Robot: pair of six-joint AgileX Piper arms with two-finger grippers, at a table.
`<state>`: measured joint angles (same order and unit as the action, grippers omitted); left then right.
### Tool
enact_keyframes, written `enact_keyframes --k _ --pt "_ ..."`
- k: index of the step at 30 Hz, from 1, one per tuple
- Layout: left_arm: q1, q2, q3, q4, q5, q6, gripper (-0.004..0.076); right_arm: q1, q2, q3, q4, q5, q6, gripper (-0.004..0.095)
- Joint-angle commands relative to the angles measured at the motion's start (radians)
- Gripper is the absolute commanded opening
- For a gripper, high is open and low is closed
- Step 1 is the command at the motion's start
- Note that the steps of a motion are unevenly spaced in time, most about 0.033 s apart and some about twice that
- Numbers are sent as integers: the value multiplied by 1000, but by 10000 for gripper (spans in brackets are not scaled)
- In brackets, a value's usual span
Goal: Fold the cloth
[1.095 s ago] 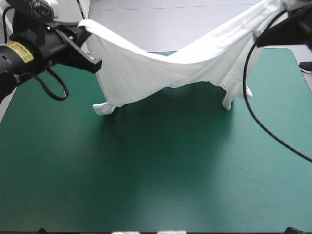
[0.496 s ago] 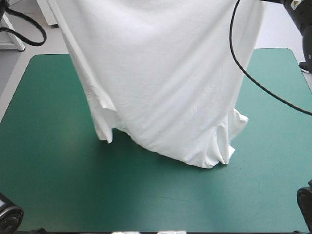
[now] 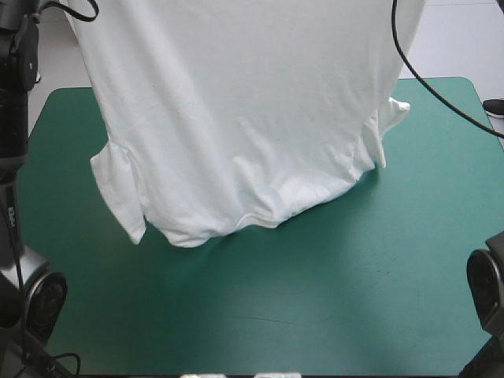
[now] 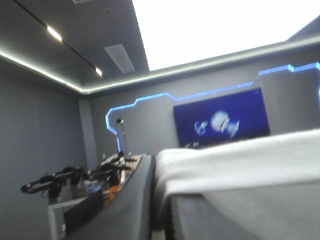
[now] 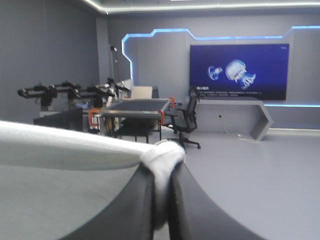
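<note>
The white T-shirt point(image 3: 244, 110) hangs spread like a curtain from above the high view, its lower hem hanging free above the teal-green table point(image 3: 354, 299). One sleeve point(image 3: 118, 189) dangles on the left, and the other point(image 3: 387, 126) is bunched on the right. Both grippers are above the high view's frame. In the left wrist view my left gripper point(image 4: 161, 200) is all but shut, and the T-shirt point(image 4: 235, 165) drapes over its black fingers. My right gripper point(image 5: 162, 170) is shut on a bunched white corner of the T-shirt point(image 5: 162, 155), which stretches away to one side.
Raised arm links stand at the table's left side point(image 3: 16, 102) and near its right front corner point(image 3: 487, 291). Bare teal-green cover lies in front of the hanging hem and to its right.
Earlier the T-shirt sagged between two grippers over the table's far half. Both arms rose out of the high view, the T-shirt now hangs full length, and its hem has moved left.
</note>
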<state>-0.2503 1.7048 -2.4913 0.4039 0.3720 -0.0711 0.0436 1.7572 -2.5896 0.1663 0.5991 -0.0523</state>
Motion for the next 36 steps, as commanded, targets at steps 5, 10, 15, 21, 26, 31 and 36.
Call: enact_keyframes --k 5,10,15,21,26,31,36 --pt "74 38 -165 -168 -414 14 -8 -121 32 -170 131 -326 -107 -17" --pt "74 117 -267 -172 -399 -5 -8 -163 44 -174 131 -370 -107 -17" --pt "84 237 -267 -222 -264 -43 -8 -167 144 -174 133 -265 -107 -17" --pt "86 360 -267 -342 123 -2 -8 -166 298 -174 145 112 -150 -17" --pt "86 380 -267 -427 175 46 -9 -166 334 -174 215 158 -219 -17" --pt "86 385 -265 -458 342 46 -9 -166 339 -164 236 212 -234 -17" --pt "84 407 -257 -505 678 56 -9 -166 337 -52 260 382 -234 -17"
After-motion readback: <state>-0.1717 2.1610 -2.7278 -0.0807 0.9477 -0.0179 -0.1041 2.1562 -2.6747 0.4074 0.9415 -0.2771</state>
